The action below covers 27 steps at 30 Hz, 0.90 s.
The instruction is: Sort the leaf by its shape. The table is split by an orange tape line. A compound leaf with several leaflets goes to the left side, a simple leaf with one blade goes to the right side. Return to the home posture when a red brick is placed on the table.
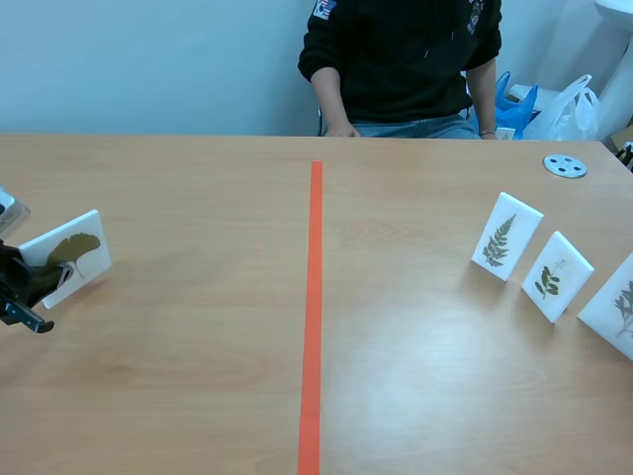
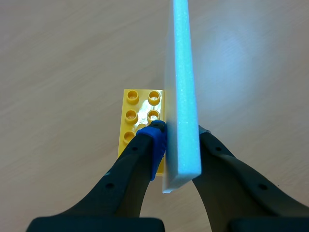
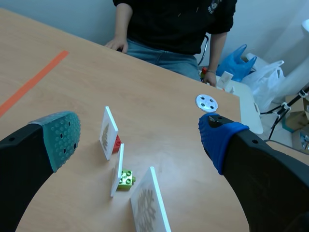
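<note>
Four white foam leaf cards [image 1: 507, 236] [image 1: 558, 276] [image 1: 615, 305] are counted — one card [image 2: 182, 87] pinched by left gripper [image 2: 178, 137], right gripper [image 3: 140, 139] spread wide. One yellow studded brick [image 2: 137, 113] is shown wrist-side only.

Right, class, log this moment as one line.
left claw: shut on leaf card, left of tape line | right claw: open, three other cards ahead | person: across table

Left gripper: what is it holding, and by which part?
The left gripper pinches a white leaf card by its two faces, near its yellow brick base. The right gripper holds nothing.
</note>
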Available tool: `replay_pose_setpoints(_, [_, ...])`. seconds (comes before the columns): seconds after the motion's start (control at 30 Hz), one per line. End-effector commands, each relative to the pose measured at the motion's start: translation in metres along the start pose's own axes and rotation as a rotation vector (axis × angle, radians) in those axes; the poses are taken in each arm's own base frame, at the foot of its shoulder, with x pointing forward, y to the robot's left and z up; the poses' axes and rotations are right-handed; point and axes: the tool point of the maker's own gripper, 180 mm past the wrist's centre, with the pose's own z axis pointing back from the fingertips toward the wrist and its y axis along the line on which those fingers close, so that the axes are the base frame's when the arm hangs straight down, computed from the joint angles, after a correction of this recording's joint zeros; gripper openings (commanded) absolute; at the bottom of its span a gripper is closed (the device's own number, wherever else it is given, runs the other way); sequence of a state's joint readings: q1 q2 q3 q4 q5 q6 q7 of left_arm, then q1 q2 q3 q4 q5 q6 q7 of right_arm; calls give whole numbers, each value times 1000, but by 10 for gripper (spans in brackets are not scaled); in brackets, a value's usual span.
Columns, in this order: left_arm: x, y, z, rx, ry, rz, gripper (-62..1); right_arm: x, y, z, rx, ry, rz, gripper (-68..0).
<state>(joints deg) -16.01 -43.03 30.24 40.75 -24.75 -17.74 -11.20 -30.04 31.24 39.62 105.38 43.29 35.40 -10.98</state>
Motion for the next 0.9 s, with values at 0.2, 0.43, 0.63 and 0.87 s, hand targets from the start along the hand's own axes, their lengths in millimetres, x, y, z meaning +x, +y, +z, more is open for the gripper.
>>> replay_pose_setpoints(0.2, [9,13,1,66,-40,22,-374,15,-4,-3,-4,-47,18,-172])
replay_pose_setpoints(0.43, [4,2,-1,52,-33,39,-319,15,-4,-3,-4,-48,18,-172])
replay_pose_setpoints(0.63, [5,3,-3,75,-39,40,-106,15,-4,-3,-4,-47,18,-172])
replay_pose_setpoints(0.87, [13,17,0,113,-69,50,14,15,-4,-3,-4,-47,18,-172])
